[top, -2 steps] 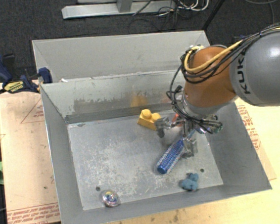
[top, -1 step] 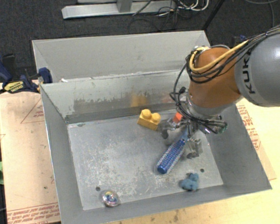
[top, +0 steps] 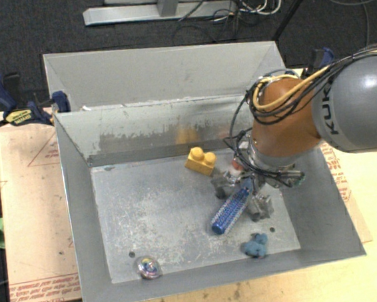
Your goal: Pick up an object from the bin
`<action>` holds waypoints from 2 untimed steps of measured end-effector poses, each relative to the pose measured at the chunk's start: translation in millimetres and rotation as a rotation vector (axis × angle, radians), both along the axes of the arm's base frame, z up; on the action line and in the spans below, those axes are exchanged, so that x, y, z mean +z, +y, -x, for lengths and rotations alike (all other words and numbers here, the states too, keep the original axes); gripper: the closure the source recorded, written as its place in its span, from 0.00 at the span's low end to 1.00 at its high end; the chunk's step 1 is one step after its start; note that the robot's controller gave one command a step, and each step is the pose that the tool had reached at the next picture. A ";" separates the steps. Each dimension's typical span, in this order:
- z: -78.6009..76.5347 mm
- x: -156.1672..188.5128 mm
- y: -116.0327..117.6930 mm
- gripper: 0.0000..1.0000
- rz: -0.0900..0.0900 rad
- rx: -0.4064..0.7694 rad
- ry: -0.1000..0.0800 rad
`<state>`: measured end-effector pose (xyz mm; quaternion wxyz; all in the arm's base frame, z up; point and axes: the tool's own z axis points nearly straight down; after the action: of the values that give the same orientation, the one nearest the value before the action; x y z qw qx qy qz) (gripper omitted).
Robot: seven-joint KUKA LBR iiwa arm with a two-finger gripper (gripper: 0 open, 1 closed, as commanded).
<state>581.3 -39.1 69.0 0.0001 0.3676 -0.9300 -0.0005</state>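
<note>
Camera view: a KUKA arm (top: pixel 358 105) reaches in from the right over the grey metal bin (top: pixel 79 192), its orange wrist cover (top: pixel 287 130) above the right half of the floor. Below it the jaws stand spread, astride the upper end of a blue, ribbed, brush-like bar (top: pixel 227 215). The bar lies slantwise on the bin floor, right of centre. It sits between the fingers, but whether either one touches it cannot be told, and nothing looks lifted.

A yellow toy block (top: pixel 201 160) rests just up and left of the jaws, near the back slope. A small blue lump (top: pixel 255 245) lies near the front wall, and a silvery ball (top: pixel 148 268) sits well apart in the front-left corner.

The step in hand appears to be the closing grasp on the blue bar. To do it well, the jaws should probably settle low enough to catch the bar's sides, close squarely across its narrow width, and keep off the yellow block. Gripped so near one end, the bar may droop or swing, so a straight upward lift seems wise.
</note>
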 end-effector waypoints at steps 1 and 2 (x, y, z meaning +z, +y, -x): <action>-0.5 0.1 0.6 0.00 -0.001 -0.001 -0.001; -0.1 -0.5 0.6 1.00 -0.001 -0.001 -0.001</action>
<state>581.4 -38.5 68.4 -0.0004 0.3670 -0.9302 -0.0007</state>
